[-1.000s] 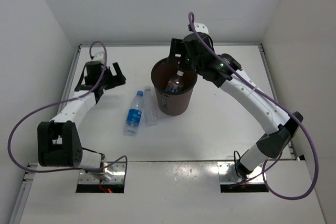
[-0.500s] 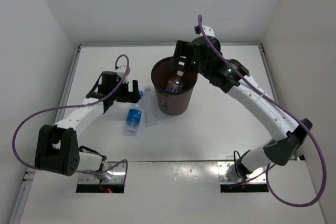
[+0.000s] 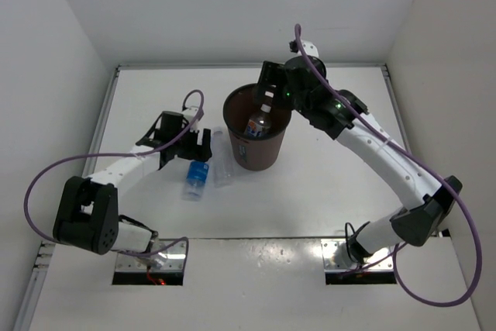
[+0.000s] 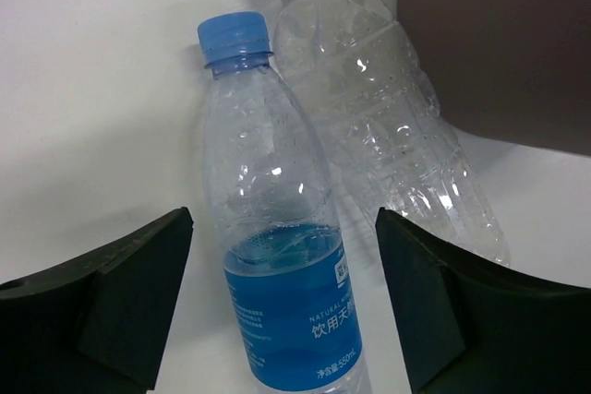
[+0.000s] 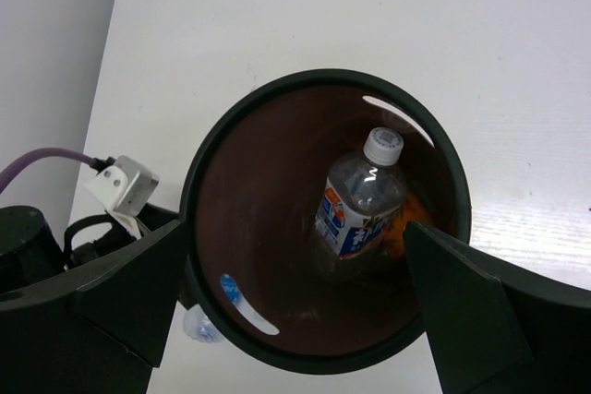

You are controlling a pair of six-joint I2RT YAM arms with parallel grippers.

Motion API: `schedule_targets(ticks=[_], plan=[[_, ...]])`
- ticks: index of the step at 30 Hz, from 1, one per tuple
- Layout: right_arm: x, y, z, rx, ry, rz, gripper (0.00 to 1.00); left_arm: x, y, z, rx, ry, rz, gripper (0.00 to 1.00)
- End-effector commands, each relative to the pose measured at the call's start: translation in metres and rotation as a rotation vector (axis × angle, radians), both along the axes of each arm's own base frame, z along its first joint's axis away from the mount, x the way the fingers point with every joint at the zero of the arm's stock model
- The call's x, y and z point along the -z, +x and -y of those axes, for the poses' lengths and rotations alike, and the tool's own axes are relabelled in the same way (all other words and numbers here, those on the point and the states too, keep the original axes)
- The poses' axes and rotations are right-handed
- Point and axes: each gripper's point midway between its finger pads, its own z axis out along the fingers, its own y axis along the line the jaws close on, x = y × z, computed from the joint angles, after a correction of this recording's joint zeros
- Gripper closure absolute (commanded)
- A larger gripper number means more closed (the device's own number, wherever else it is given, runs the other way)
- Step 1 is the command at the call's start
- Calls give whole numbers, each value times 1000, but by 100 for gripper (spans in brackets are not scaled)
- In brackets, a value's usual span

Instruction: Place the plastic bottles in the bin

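The brown bin (image 3: 256, 156) stands at the table's middle. Inside it lie the white-label bottle (image 5: 362, 202) and the orange bottle (image 5: 403, 225), mostly hidden behind it. The blue-cap bottle (image 3: 197, 177) and the plain clear bottle (image 3: 221, 162) lie side by side on the table left of the bin, also in the left wrist view (image 4: 277, 265) (image 4: 388, 126). My left gripper (image 3: 195, 148) is open over the blue-cap bottle's upper part, its fingers (image 4: 120, 292) either side of it, not touching. My right gripper (image 3: 266, 91) is open and empty above the bin's far rim.
White walls enclose the table on the left, back and right. The bin's wall (image 4: 499, 43) stands right beside the plain clear bottle. A purple cable (image 3: 46, 176) loops from the left arm.
My left gripper has moved right and nearer, from the far left to over the blue-cap bottle. My right gripper shifted slightly right above the bin, then held still.
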Motion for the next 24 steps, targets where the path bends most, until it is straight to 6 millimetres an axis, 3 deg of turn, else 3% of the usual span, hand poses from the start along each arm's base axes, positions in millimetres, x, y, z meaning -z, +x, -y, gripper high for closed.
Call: schedule_targets(ticks=[1, 2, 9, 15, 22, 23, 24], plan=[[-19, -2, 7, 25, 57, 40, 0, 3, -3, 6, 35, -10, -3, 14], [-19, -2, 7, 25, 57, 40, 0, 1, -1, 6, 35, -13, 7, 20], [-21, -2, 13, 47, 61, 40, 0, 14, -3, 4, 28, 2, -20, 20], [-10, -5, 15, 52, 55, 18, 0, 25, -12, 9, 45, 24, -44, 5], [-8, -4, 26, 78, 49, 19, 0, 41, -21, 8, 55, 22, -80, 5], [-2, -4, 26, 78, 42, 9, 0, 41, -21, 8, 55, 22, -80, 8], [-6, -6, 28, 78, 47, 16, 0, 40, -19, 8, 49, 26, -68, 18]])
